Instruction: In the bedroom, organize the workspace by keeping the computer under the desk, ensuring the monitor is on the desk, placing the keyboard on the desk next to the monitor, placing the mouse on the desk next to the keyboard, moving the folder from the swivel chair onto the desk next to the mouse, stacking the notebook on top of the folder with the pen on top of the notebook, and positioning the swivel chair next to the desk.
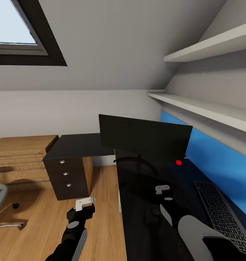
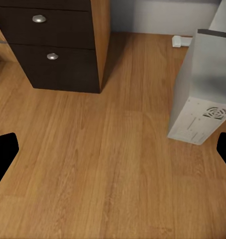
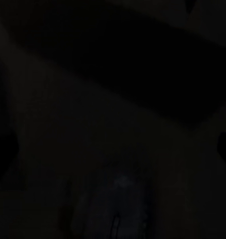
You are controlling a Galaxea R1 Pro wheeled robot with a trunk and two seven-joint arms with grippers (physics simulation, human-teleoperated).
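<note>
Monitor (image 1: 144, 142) sits on tabletop (image 1: 144, 224) w/ keyboard (image 1: 221, 214) beside it, tower computer (image 2: 202, 94) below; left end effector (image 1: 86, 207) spread apart over floor, right end effector (image 1: 162, 191) state unclear, prob. between pickups.

One monitor (image 1: 144, 139) and one keyboard (image 1: 221, 216) sit on one black counter (image 1: 137, 224), one computer (image 2: 202, 94) stands on the floor, one drawer unit (image 1: 66, 177) carries three round knobs, two wall shelves (image 1: 209, 45) hang above, plus one window (image 1: 17, 30).
</note>
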